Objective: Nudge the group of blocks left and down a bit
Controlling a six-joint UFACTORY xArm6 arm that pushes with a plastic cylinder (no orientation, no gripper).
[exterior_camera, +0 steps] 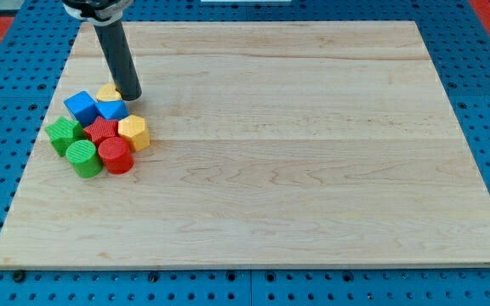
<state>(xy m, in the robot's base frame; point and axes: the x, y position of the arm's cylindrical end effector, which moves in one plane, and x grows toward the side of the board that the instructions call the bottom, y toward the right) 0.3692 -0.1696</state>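
A tight group of blocks sits at the view's left on the wooden board (296,153). It holds a blue cube (80,105), a second blue block (112,110), a yellow block (108,91) partly hidden behind my rod, a yellow hexagon (133,133), a red star-like block (102,130), a red cylinder (116,155), a green star-like block (62,134) and a green cylinder (82,158). My tip (132,97) rests at the group's upper right edge, touching or almost touching the yellow block and the second blue block.
The board lies on a blue perforated table (7,102). The group sits near the board's left edge (41,140). The dark rod (113,47) comes down from the view's top left.
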